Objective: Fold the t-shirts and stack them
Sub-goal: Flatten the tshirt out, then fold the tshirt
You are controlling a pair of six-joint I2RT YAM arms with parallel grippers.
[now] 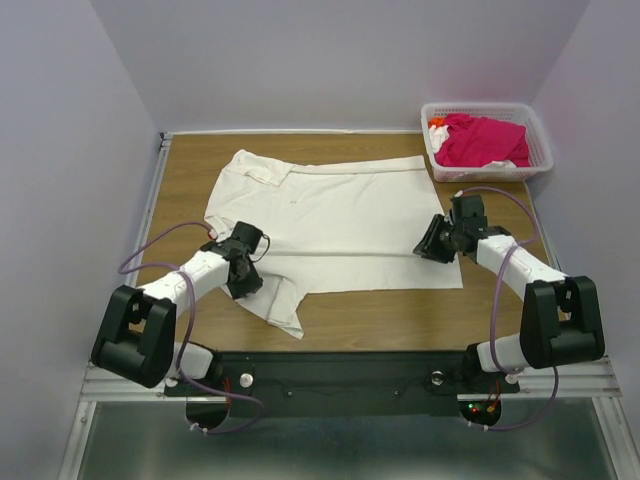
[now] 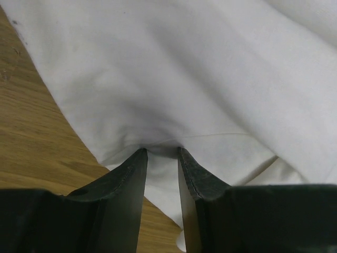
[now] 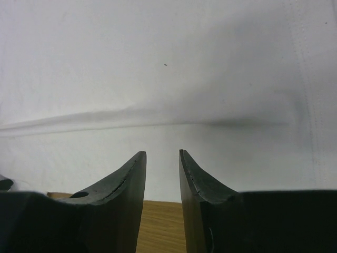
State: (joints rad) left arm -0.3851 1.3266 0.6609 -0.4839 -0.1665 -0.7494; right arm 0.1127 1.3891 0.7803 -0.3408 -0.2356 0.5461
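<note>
Basket [image 1: 541,150] with magenta t-shirt [image 1: 480,140] inside

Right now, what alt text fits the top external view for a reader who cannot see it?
An off-white t-shirt lies spread on a wooden table, the left gripper at its near-left sleeve and the right gripper at its right edge. A white basket at the far right corner holds a magenta t-shirt.

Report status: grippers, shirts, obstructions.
Left gripper closing on off-white t-shirt's sleeve; right gripper at its near hem, grip unclear. Magenta t-shirt in basket. Nothing in the way.
</note>
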